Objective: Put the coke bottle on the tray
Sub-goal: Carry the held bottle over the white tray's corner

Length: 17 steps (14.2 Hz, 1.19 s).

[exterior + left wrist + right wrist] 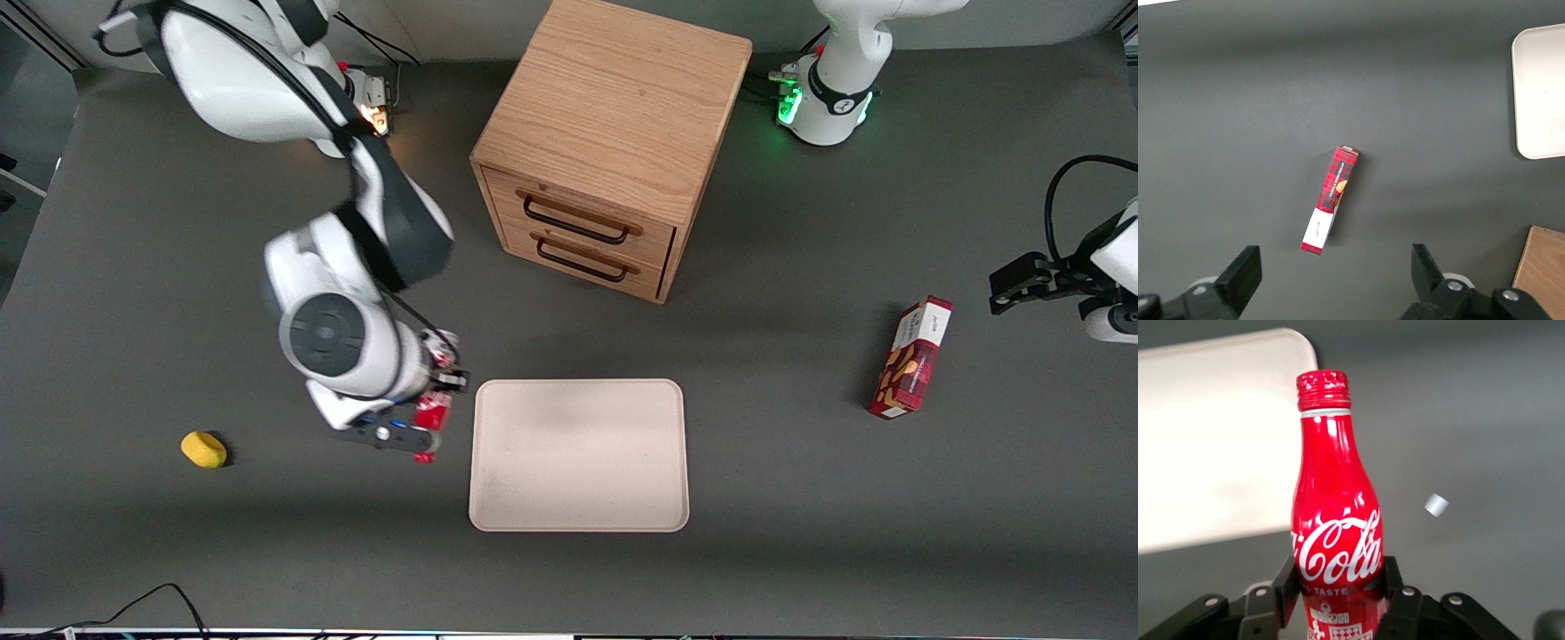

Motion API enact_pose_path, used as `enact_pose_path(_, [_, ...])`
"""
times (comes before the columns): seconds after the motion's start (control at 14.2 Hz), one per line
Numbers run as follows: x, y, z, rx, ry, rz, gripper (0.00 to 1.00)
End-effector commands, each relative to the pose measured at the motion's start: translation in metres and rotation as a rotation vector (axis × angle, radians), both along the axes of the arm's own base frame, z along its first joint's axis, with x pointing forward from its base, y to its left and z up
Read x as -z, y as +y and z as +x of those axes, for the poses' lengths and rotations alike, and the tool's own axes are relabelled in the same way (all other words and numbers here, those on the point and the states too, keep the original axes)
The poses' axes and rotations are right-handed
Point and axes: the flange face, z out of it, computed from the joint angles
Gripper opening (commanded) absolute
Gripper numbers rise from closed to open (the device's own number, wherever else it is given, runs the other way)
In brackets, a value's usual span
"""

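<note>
The coke bottle is a slim red bottle with white script lettering and a red cap. My right gripper is shut on its lower body, a finger on each side. In the front view the gripper holds the bottle just beside the tray's edge at the working arm's end, above the table. The beige tray lies flat in front of the wooden drawer cabinet, nearer the front camera; its rounded corner shows beside the bottle's neck.
A wooden cabinet with two drawers stands at the back middle. A yellow object lies toward the working arm's end. A red snack box lies toward the parked arm's end, also in the left wrist view.
</note>
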Motion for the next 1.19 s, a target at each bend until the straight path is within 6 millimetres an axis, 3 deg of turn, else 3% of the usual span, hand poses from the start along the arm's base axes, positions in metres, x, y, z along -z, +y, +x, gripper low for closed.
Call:
enact_pose_path(0.0, [0.035,0.020,0.012,0.012,-0.054,-0.006,0.00])
enact_pose_path(0.28, [0.088,0.024,0.024,-0.092,-0.088,0.018,0.00])
enact_pose_path(0.63, [0.128,0.029,0.029,-0.151,-0.125,0.036,0.00])
enact_pose_path(1.12, [0.152,0.031,0.033,-0.152,-0.160,0.051,0.00])
